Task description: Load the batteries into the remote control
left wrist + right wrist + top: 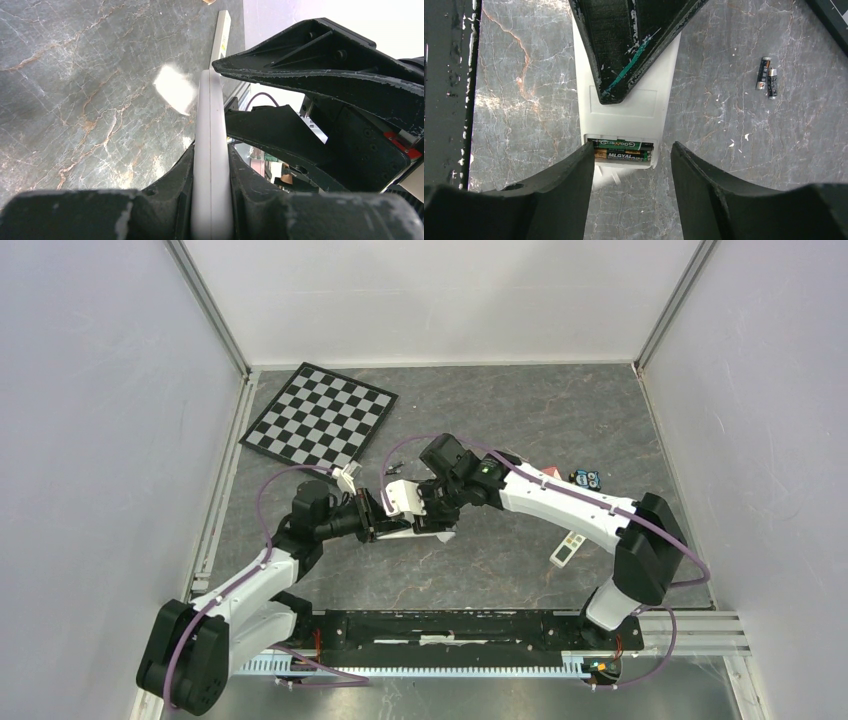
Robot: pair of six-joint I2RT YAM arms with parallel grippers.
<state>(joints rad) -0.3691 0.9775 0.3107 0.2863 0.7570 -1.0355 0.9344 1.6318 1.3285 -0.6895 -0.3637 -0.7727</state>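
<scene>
above tabletop centre | left end effector clenched on remote control | two batteries seated in open compartment | right end effector released, straddling it | spare batteries at 11 o'clock | step: likely seating check | next: close compartment

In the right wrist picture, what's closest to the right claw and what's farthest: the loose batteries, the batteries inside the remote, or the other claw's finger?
1. Loaded batteries: in the remote control, between the tips of the right claw.
2. Left claw's finger: just beyond, on the remote's back.
3. Loose batteries: farthest, off at the upper right.
</scene>
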